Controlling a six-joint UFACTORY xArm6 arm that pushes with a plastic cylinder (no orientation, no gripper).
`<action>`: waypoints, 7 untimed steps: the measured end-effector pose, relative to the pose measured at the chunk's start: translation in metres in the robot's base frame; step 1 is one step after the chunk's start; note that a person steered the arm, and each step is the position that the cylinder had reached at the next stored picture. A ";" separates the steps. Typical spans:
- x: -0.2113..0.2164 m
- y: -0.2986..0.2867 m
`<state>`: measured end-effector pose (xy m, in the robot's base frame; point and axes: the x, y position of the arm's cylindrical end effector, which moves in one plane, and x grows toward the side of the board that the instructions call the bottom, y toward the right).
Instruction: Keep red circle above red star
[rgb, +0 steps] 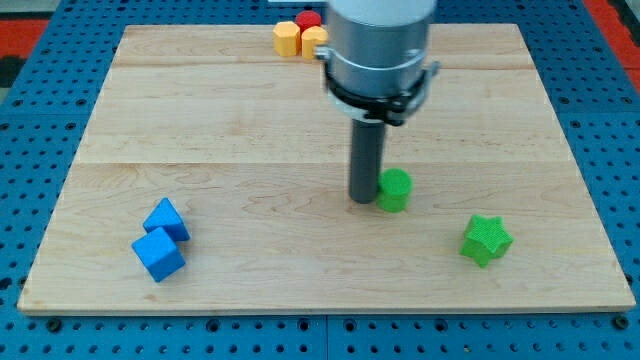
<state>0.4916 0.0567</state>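
A red block (307, 19), which looks round, sits at the board's top edge behind two yellow blocks; the arm covers part of it. No red star shows; the arm's body hides the area to the right of the red block. My tip (363, 200) rests on the board near the middle, touching or almost touching the left side of a green circle block (396, 190). The tip is far below the red block in the view.
A yellow hexagon-like block (288, 38) and a second yellow block (314, 41) stand at the top centre. A green star (486, 240) lies at the lower right. Two blue blocks (166, 219) (158, 255) touch at the lower left. The wooden board (200, 120) lies on a blue pegboard.
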 end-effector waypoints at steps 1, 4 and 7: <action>-0.034 0.004; 0.013 0.070; 0.002 0.038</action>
<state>0.4937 0.0951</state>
